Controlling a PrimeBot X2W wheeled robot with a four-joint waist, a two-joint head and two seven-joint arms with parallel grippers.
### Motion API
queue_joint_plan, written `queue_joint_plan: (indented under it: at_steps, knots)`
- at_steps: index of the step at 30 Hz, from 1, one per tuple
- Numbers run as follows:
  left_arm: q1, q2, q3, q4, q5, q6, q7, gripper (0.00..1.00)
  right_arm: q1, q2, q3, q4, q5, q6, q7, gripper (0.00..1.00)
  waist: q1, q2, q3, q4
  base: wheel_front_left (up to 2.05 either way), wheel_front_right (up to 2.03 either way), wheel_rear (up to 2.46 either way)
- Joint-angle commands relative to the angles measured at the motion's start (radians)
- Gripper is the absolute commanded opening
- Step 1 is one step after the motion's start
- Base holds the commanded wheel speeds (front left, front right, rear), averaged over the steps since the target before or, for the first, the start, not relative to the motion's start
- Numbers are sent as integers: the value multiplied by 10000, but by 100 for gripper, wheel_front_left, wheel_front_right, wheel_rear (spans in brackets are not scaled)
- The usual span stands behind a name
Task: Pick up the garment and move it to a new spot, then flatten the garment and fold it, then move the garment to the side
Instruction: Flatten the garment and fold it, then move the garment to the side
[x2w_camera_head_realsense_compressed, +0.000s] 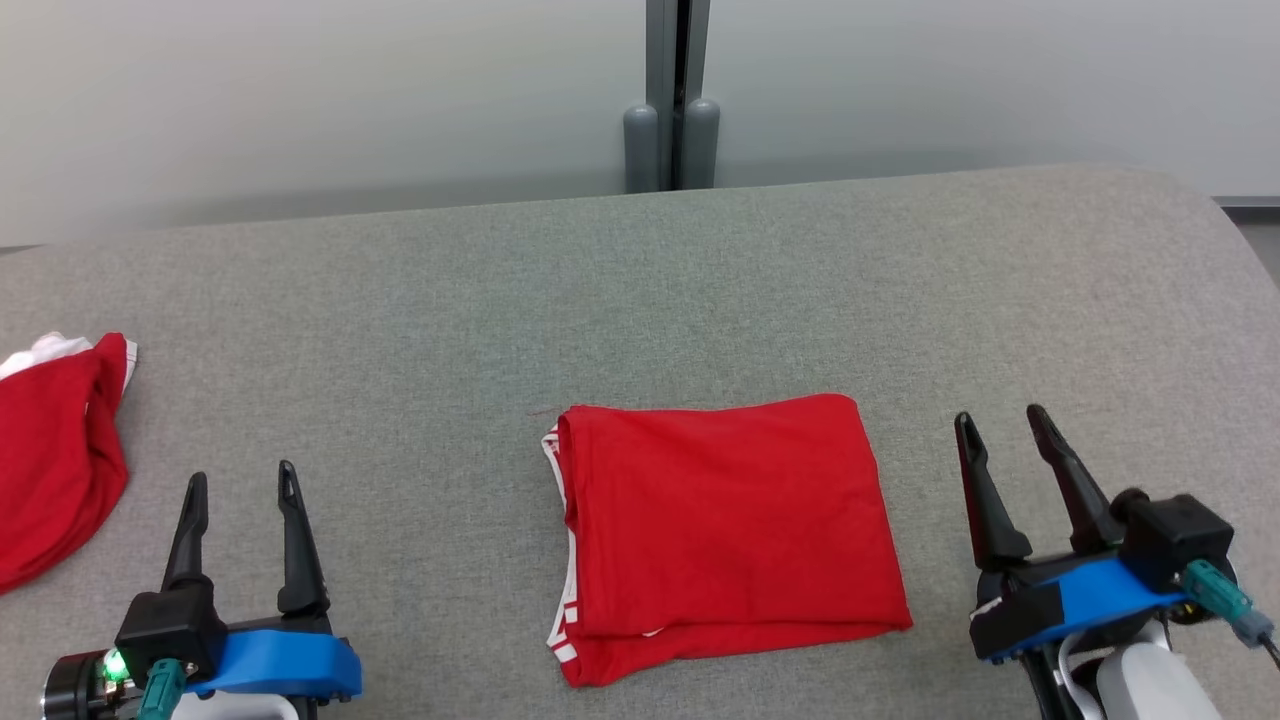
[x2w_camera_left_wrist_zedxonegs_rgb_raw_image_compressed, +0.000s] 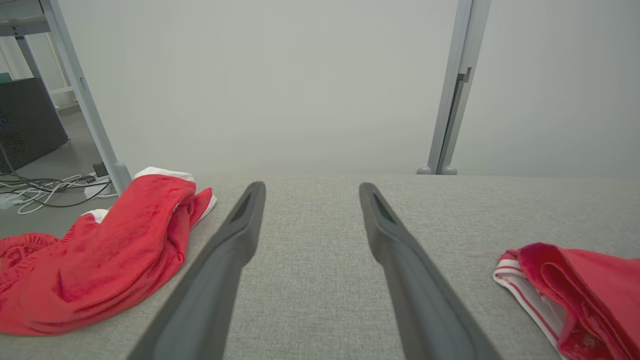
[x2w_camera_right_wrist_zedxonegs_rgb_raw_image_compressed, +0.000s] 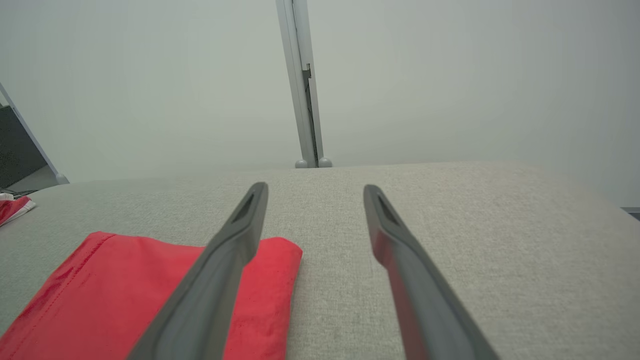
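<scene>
Folded garment (x2w_camera_head_realsense_compressed: 725, 525), red, flat on the gray tabletop (x2w_camera_head_realsense_compressed: 640, 290) in a neat rectangle, layers stacked. White striped trim peeking out along the garment's left edge and at its near left corner. Far edge smooth, with a slight ripple at the near right corner.

Just right of the garment: right gripper (x2w_camera_head_realsense_compressed: 999, 416), fingers spread wide, holding nothing, apart from the cloth in the head view. In the right wrist view, one finger crossing over the garment's far right corner; no contact there, the finger well above the cloth.

Well left of the garment: left gripper (x2w_camera_head_realsense_compressed: 243, 474), also wide and empty, over bare tabletop.

Farther left of the garment, beyond the left gripper: a crumpled red heap (x2w_camera_head_realsense_compressed: 55, 460) with white trim, partly cut off by the edge of the view.

Behind the garment, past the tabletop's far edge: a gray post (x2w_camera_head_realsense_compressed: 675, 95) set against a pale wall (x2w_camera_head_realsense_compressed: 300, 100).
</scene>
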Motion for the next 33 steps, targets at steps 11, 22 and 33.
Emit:
queue_joint_plan:
  at_steps: [11, 22, 33]
  knots:
    - [409, 53, -208, 357, 77, -154, -22, 100, 1660, 551, -708, -833, -869, 1, -28, 100, 1, 0, -658, 283, 0, 0, 0]
    - [556, 108, -387, 408, 40, -148, -22, 100, 1999, 719, -956, -944, -1132, 1, 230, 100, 1, 0, -806, 521, 0, 0, 0]
    - [571, 145, -435, 362, -20, -83, -22, 100, 2037, 747, -931, -903, -1111, 1, 285, 100, 1, 0, -766, 572, 0, 0, 0]
